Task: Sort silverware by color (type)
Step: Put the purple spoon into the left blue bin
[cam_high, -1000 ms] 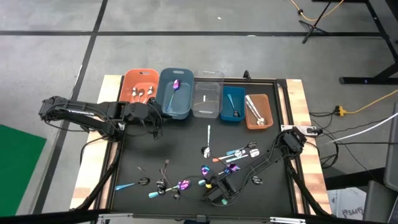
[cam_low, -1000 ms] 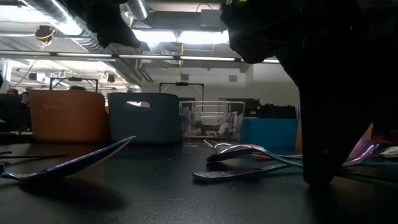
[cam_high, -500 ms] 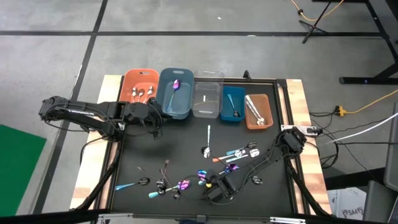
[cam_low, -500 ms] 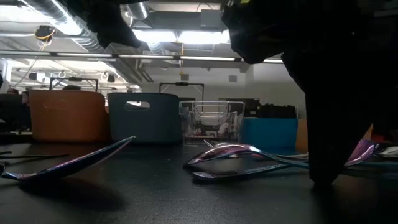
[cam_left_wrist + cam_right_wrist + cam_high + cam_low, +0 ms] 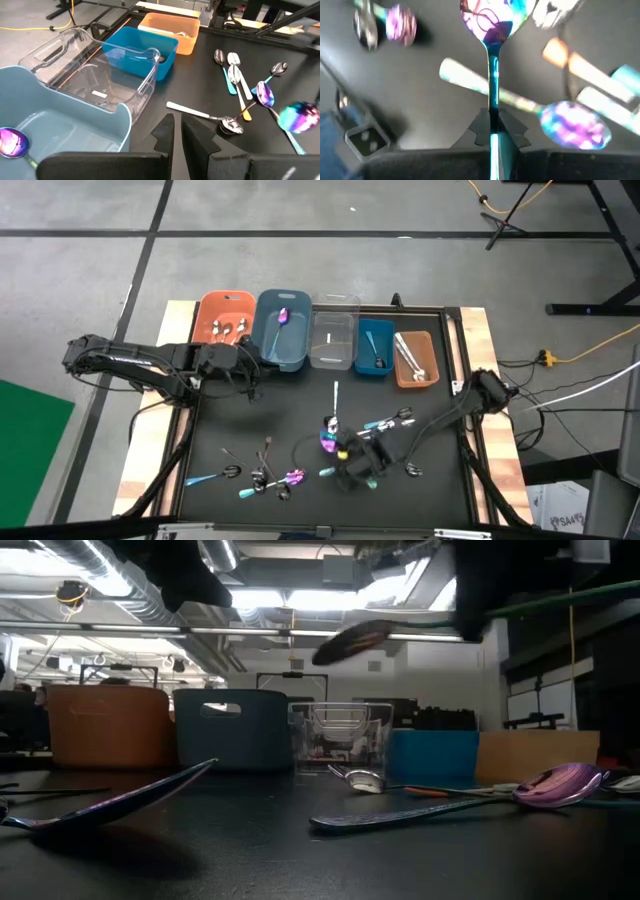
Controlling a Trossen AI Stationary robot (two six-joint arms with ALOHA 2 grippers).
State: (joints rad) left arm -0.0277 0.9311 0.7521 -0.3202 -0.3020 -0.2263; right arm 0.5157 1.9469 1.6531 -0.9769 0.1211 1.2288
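Note:
My right gripper (image 5: 352, 463) hangs over the table's near middle, shut on an iridescent purple spoon (image 5: 328, 442) with a teal handle. In the low view this spoon (image 5: 352, 640) is well above the table. More silverware lies on the black mat: a silver spoon (image 5: 335, 402), a mixed cluster (image 5: 388, 423) and a near-left group (image 5: 265, 477). My left gripper (image 5: 177, 131) waits by the grey-blue bin (image 5: 282, 330), a narrow empty gap between its fingers. My right gripper pinches the spoon's teal handle (image 5: 492, 107) between its two fingers, about midway along it. The fingers come steeply from above and lie across the handle. The spoon is lifted clear, nearly level, its bowl (image 5: 495, 15) toward the table's left.
Five bins stand in a row at the far edge: orange (image 5: 225, 305), grey-blue, clear (image 5: 333, 338), blue (image 5: 375, 340) and brown (image 5: 415, 360). The grey-blue bin holds a purple spoon (image 5: 12, 142). Bare mat lies between the bins and the spoons.
My right gripper has risen and gone a little toward the far edge, taking the purple spoon with it. The spoon lay on the mat a second ago, tipped up bowl first half a second ago, and now hangs clear of the table.

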